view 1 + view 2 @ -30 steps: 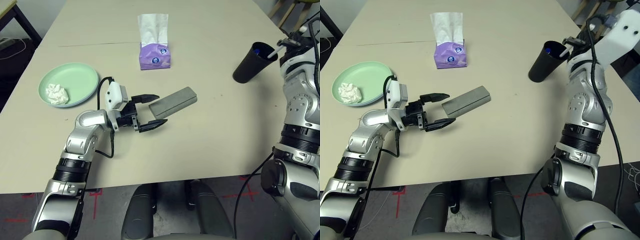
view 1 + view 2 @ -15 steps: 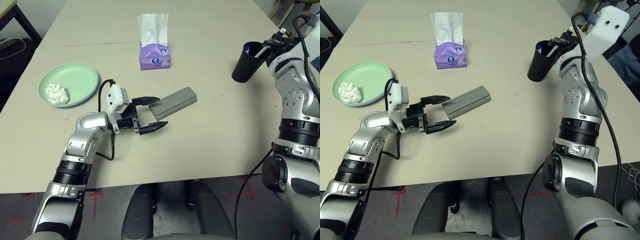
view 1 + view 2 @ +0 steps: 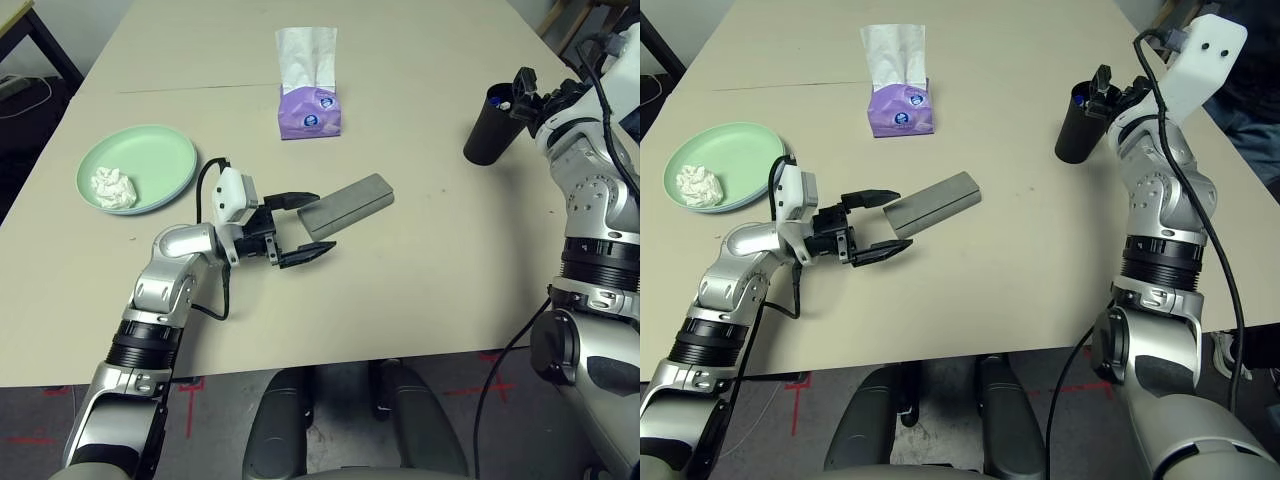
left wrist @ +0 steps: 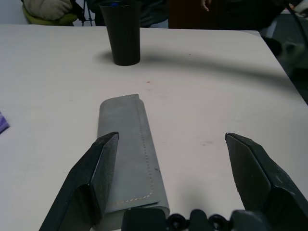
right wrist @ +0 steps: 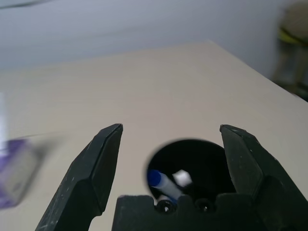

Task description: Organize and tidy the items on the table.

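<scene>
Grey-green oblong glasses case lies flat near mid-table on the large beige smooth-topped table, angled, its near end between the two black fingers of the left gripper. Left gripper: fingers spread wide, level, pointing toward the robot's right; the case end sits just beside the upper finger, contact unclear. In the left wrist view the case runs along one finger, the other finger well apart from it.

Black tapered cup stands upright at the right side of the table, well apart from the case. White marker pen with blue cap is inside it, leaning. Right gripper hangs just above and behind the cup rim, fingers spread wide, holding nothing; the right wrist view looks at a slant into the cup mouth between the two fingers.

Mint green round plate sits at the left side of the table, with a crumpled white tissue on its near-left part. Plate is near the left arm's white wrist housing, not touching the case.

Purple tissue pack with a white sheet sticking up from it stands farther back, centre of the table, beyond the case. Thin seam line runs across the tabletop to the left of the pack.
</scene>
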Tool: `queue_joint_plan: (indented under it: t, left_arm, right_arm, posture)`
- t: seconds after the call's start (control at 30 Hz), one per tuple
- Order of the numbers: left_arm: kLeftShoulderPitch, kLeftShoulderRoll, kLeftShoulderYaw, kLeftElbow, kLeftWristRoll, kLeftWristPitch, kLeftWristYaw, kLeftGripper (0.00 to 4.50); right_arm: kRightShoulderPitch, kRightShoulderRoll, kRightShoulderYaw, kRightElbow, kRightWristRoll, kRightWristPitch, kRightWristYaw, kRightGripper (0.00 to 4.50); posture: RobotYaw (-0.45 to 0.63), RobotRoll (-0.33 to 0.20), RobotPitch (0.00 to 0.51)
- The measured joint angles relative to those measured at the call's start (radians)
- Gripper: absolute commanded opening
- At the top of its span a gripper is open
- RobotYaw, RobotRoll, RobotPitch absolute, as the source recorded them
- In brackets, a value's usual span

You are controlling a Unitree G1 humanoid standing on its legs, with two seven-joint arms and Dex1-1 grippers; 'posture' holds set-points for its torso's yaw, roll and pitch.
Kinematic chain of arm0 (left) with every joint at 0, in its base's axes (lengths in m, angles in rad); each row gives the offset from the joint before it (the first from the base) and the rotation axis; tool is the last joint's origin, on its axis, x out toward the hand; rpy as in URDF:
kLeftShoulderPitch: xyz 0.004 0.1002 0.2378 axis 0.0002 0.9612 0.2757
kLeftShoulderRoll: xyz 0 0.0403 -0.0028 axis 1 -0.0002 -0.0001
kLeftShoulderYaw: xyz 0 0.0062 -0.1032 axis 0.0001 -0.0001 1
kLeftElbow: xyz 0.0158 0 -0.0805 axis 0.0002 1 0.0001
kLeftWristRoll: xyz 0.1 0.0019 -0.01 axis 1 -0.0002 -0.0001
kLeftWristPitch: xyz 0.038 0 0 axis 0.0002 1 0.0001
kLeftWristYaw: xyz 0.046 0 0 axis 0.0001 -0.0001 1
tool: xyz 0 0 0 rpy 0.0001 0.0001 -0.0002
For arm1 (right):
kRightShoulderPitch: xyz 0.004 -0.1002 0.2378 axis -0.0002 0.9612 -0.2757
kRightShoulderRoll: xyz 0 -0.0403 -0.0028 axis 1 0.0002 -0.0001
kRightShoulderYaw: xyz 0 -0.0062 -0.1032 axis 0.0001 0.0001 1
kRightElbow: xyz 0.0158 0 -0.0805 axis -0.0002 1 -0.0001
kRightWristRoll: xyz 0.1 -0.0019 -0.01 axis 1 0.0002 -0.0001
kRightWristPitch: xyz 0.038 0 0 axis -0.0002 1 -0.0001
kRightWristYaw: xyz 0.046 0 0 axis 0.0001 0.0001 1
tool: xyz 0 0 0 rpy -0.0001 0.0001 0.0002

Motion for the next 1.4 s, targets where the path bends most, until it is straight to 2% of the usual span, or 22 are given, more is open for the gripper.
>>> queue_joint_plan:
  t: [0.13, 0.23, 0.37, 0.5, 0.63, 0.73, 0.83, 1.03, 1.2, 1.4]
  left_arm:
    - [-0.003, -0.008, 0.027, 0.003, 0.002, 0.003, 0.060, 4.50]
    - [-0.014, -0.034, 0.062, 0.004, 0.005, 0.009, 0.149, 4.50]
    - [-0.027, -0.099, 0.116, 0.005, 0.063, -0.006, 0.360, 4.50]
    - [-0.026, -0.170, 0.197, 0.005, 0.107, -0.012, 0.593, 4.50]
    - [-0.026, -0.216, 0.272, 0.011, 0.182, -0.025, 0.841, 4.50]
    - [-0.017, -0.218, 0.310, 0.018, 0.245, -0.041, 0.983, 4.50]
    - [-0.005, -0.216, 0.336, 0.032, 0.283, -0.056, 1.064, 4.50]
    - [0.029, -0.155, 0.382, 0.061, 0.271, -0.063, 1.055, 4.50]
    - [0.039, -0.089, 0.428, 0.153, 0.263, -0.105, 1.027, 4.50]
    - [0.065, -0.086, 0.442, 0.174, 0.223, -0.160, 0.985, 4.50]
  right_arm:
    - [0.083, -0.056, 0.065, -0.016, 0.009, -0.144, 0.246, 4.46]
    - [0.131, -0.062, 0.064, -0.010, 0.008, -0.215, 0.293, 4.46]
    - [0.222, -0.030, 0.022, 0.003, -0.012, -0.308, 0.227, 4.46]
    - [0.324, 0.051, 0.005, 0.020, -0.045, -0.356, 0.119, 4.46]
    - [0.339, 0.117, 0.001, 0.029, -0.067, -0.368, 0.011, 4.46]
    - [0.330, 0.148, 0.002, 0.034, -0.070, -0.372, -0.036, 4.46]
    - [0.317, 0.155, 0.002, 0.044, -0.081, -0.388, -0.077, 4.46]
    - [0.310, 0.129, -0.019, 0.097, -0.081, -0.431, -0.085, 4.46]
    - [0.307, 0.122, -0.034, 0.175, -0.087, -0.502, -0.091, 4.46]
    - [0.291, 0.128, -0.042, 0.207, -0.085, -0.548, -0.110, 4.46]
  posture:
    - [0.04, 0.000, 0.191]
    - [0.04, 0.000, 0.187]
    - [0.04, 0.000, 0.184]
    - [0.04, 0.000, 0.183]
    - [0.04, 0.000, 0.180]
    - [0.05, 0.000, 0.174]
    - [0.06, 0.000, 0.169]
    - [0.09, 0.000, 0.172]
    - [0.10, 0.000, 0.168]
    - [0.08, 0.000, 0.156]
